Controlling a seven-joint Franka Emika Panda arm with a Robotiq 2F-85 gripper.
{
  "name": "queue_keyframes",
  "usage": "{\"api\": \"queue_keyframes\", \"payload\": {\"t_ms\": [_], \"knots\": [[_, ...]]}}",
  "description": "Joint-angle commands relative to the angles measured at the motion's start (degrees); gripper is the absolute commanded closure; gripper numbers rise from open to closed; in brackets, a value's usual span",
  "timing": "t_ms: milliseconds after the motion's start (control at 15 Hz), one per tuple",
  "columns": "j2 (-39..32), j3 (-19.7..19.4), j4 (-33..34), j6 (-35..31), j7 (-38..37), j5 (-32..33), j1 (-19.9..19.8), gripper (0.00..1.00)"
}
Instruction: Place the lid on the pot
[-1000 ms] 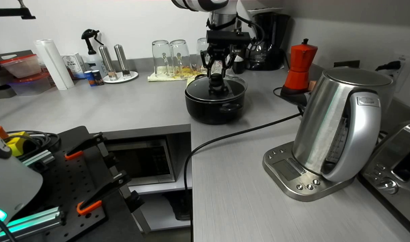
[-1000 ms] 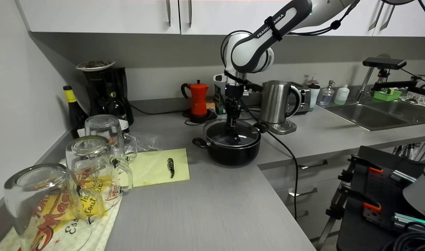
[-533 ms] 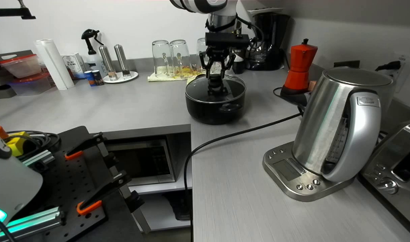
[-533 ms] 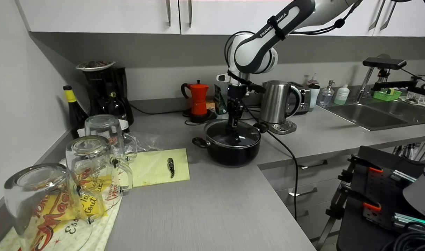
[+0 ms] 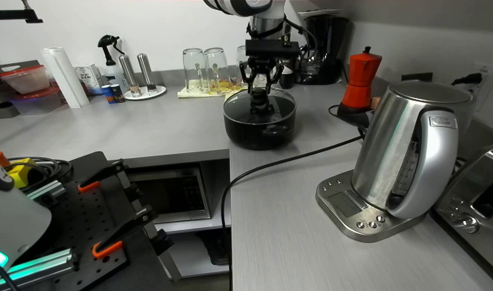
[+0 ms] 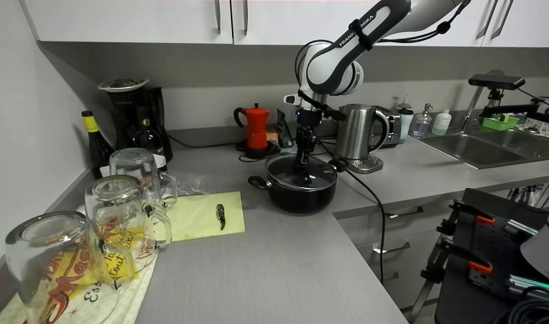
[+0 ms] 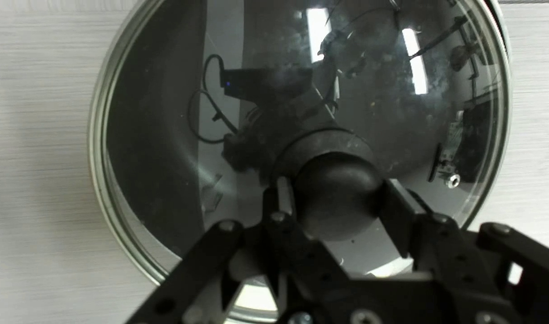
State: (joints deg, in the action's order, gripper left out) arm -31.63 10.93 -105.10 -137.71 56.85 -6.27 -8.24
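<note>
In an exterior view, just above mid-frame, the lid lies on the pot and the gripper stands upright over it. In an exterior view, pot and lid sit right of centre, the kettle to their upper right. In the wrist view, the 2 fingers are drawn in against the black knob a little below centre, holding it.

- Cool, fairly even room light fills both exterior views; the wall falls into shade just below the cabinets.
- In the wrist view, two white strips of glare sit on the glass lid, and the counter to its right is nearly washed out.
- The dark gripper looks slightly soft there.
- In an exterior view, the paper roll and kettle lean outward, stretched by the wide lens.
</note>
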Motion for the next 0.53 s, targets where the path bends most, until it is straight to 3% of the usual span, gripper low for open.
{"api": "queue_keyframes", "payload": {"t_ms": [0,467], "knots": [[2.88,0.08,-2.47,-0.87,1.28,-1.17,-0.45,0.75],[3.14,-0.35,-1.96,-0.43,0.57,-0.55,0.13,0.75]]}}
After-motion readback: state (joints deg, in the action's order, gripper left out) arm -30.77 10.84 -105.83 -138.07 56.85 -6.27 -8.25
